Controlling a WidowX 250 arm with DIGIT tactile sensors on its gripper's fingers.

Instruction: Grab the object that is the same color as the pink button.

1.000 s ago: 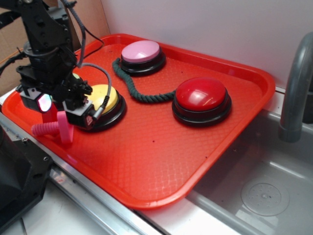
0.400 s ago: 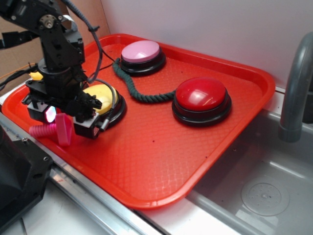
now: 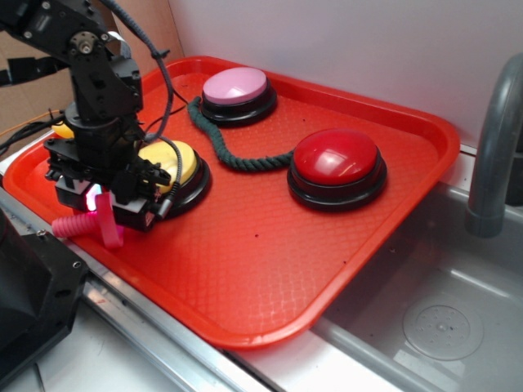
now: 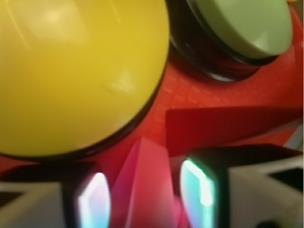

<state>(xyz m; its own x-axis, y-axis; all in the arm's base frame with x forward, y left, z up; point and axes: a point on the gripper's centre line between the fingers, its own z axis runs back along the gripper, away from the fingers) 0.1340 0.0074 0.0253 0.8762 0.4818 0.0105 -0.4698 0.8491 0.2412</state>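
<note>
The object, a small pink toy bolt (image 3: 109, 229), stands on the red tray (image 3: 245, 269) near its front left edge. Its ribbed shaft (image 3: 72, 224) points left. My gripper (image 3: 101, 214) is lowered over it. In the wrist view the bolt's flat plate (image 4: 142, 190) stands between my two fingers (image 4: 95, 202), with a thin gap on each side, so the gripper is open around it. The pink button (image 3: 235, 85) sits at the tray's back, far from the gripper.
A yellow button (image 3: 181, 162) is right beside the gripper, and a red button (image 3: 336, 157) sits mid-right. A dark green rope (image 3: 233, 155) runs between them. The wrist view shows a green button (image 4: 242, 23) and a dark red wedge (image 4: 228, 126). A sink (image 3: 441, 318) and faucet (image 3: 490, 155) lie to the right.
The gripper has come down over the pink bolt, so the plate that stood in front of the fingers is now between them. The bolt has stayed about where it was.
</note>
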